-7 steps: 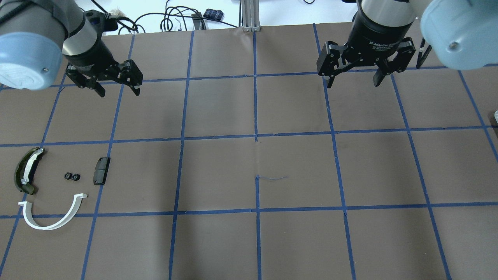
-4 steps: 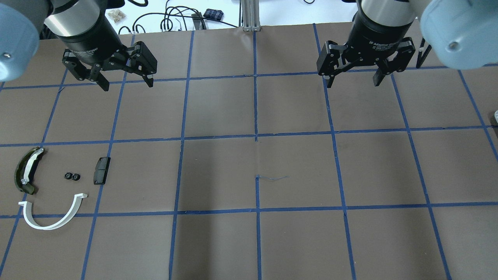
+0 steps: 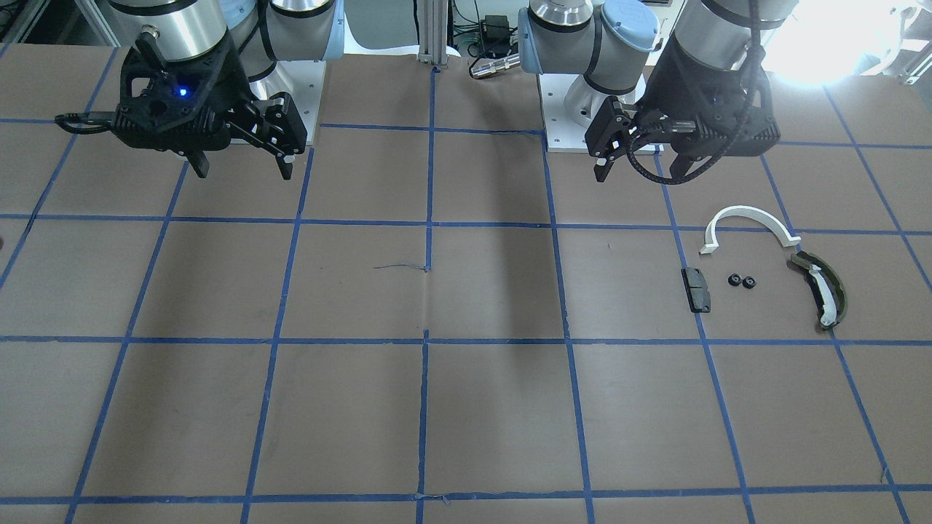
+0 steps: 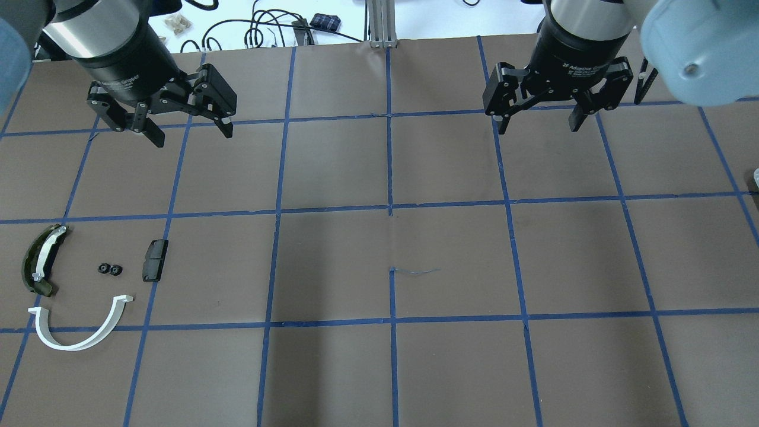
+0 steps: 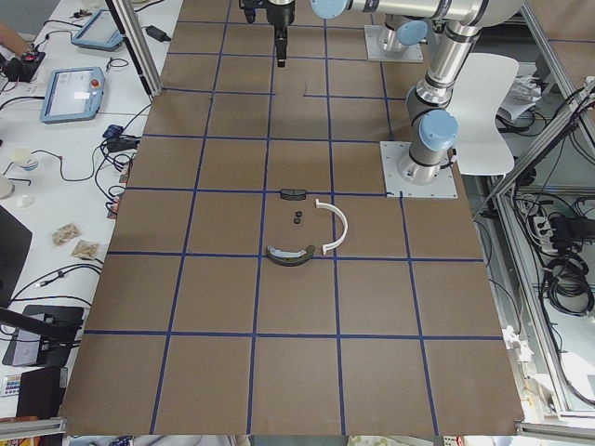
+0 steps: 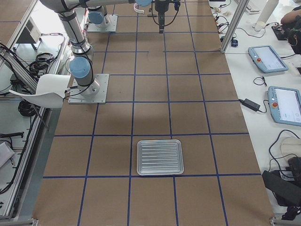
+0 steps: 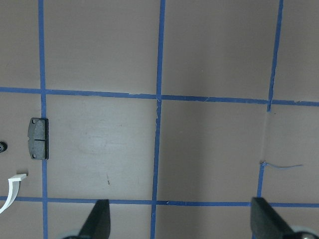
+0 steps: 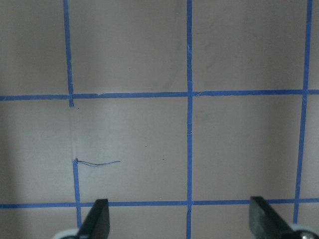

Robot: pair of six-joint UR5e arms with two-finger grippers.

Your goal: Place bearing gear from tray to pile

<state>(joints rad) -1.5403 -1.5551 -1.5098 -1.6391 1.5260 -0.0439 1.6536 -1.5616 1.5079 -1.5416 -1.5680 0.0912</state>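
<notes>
Two small black bearing gears (image 4: 109,270) lie side by side on the table inside the pile. Around them are a white half-ring arc (image 4: 83,332), a dark olive curved piece with a white strip (image 4: 40,261) and a small black block (image 4: 154,260). The same gears (image 3: 742,280) show in the front view. My left gripper (image 4: 191,137) hangs open and empty well beyond the pile. My right gripper (image 4: 538,129) is open and empty over the far right of the table. The ribbed metal tray (image 6: 159,157) lies bare in the right side view.
The brown table cover (image 4: 391,237) carries a grid of blue tape lines. Cables and small items lie past the table's far edge (image 4: 261,29). A short loose thread (image 4: 415,271) lies near the centre. Pendants and screens sit on side benches (image 6: 277,80).
My left gripper has lifted and shifted slightly right, away from the pile, staying open. The pile's parts and the right arm have not moved.
</notes>
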